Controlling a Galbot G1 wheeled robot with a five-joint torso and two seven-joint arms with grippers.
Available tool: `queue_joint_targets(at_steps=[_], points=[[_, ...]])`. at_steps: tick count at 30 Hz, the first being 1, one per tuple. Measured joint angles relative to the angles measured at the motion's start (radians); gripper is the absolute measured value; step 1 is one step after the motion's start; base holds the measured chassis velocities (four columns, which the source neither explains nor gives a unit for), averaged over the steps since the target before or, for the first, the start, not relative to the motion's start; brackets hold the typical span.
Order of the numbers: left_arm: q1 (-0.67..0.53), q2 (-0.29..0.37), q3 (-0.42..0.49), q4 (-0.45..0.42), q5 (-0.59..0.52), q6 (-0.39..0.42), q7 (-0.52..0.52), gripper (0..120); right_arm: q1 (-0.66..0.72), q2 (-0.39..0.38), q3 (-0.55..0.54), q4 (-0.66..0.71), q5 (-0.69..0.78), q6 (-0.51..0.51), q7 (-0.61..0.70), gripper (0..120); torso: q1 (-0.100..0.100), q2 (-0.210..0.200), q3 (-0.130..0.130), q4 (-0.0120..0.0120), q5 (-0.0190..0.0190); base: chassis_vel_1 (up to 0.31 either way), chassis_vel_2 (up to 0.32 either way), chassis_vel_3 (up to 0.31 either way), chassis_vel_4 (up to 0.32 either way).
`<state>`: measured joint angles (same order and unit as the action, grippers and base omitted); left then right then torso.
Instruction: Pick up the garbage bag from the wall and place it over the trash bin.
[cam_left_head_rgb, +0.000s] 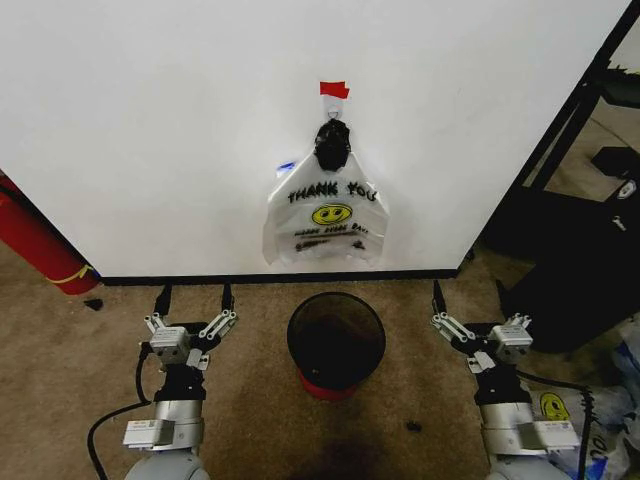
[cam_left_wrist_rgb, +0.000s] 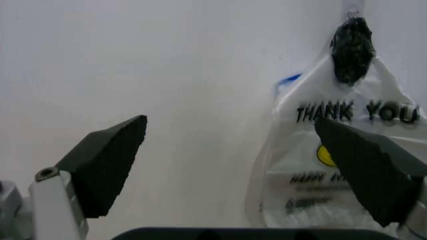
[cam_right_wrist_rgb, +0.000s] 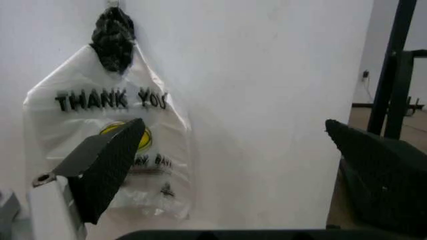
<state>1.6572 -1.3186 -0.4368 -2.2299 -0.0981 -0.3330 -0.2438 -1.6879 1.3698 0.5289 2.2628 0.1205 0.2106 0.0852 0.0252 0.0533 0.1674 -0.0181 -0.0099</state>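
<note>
Trash bin (cam_left_head_rgb: 336, 340) below garbage bag (cam_left_head_rgb: 327, 215) on wall (cam_left_head_rgb: 150, 120).

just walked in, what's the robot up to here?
Nothing is held yet. The garbage bag hangs on the wall under a red tape mark, with the trash bin on the carpet right below it. The left gripper and right gripper are raised on either side of the bin, both open, facing the wall.

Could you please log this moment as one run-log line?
garbage bag: hanging on wall | trash bin: below, unlined | left gripper: open | right gripper: open
</note>
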Motion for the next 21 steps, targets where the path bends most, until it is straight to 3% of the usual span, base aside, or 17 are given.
queue_joint_targets(at_steps=[6, 11, 13, 14, 19, 21], points=[[-0.012, 0.000, 0.007, 0.021, 0.000, -0.003, 0.003, 98, 0.056, -0.034, -0.008, -0.028, 0.073, -0.029, -0.007, 100, 0.000, 0.000, 0.000, -0.0003, 0.0000, 0.000, 0.000, 0.000, 0.000], [-0.021, 0.012, 0.010, 0.036, -0.009, -0.004, 0.003, 98, 0.195, -0.126, -0.060, -0.070, 0.449, -0.139, -0.032, 100, 0.000, 0.000, 0.000, 0.0007, 0.0001, 0.000, 0.000, 0.000, 0.000], [-0.022, 0.013, 0.011, 0.037, -0.010, -0.004, 0.003, 98, 0.202, -0.129, -0.061, -0.073, 0.463, -0.143, -0.035, 100, 0.000, 0.000, 0.000, 0.0007, 0.0001, 0.000, 0.000, 0.000, 0.000], [-0.032, 0.019, 0.017, 0.047, -0.008, -0.004, 0.006, 98, 0.260, -0.153, -0.073, -0.104, 0.563, -0.172, -0.055, 100, 0.000, 0.000, 0.000, -0.0008, -0.0002, 0.000, 0.000, 0.000, 0.000], [-0.006, 0.007, 0.014, 0.048, 0.003, -0.010, 0.010, 98, 0.548, -0.187, -0.195, -0.246, 0.816, -0.267, -0.102, 100, 0.000, 0.000, 0.000, 0.0005, -0.0001, 0.000, 0.000, 0.000, 0.000], [-0.003, 0.005, 0.012, 0.048, 0.003, -0.011, 0.010, 98, 0.594, -0.185, -0.220, -0.272, 0.854, -0.283, -0.106, 100, 0.000, 0.000, 0.000, 0.0006, 0.0000, 0.000, 0.000, 0.000, 0.000]])
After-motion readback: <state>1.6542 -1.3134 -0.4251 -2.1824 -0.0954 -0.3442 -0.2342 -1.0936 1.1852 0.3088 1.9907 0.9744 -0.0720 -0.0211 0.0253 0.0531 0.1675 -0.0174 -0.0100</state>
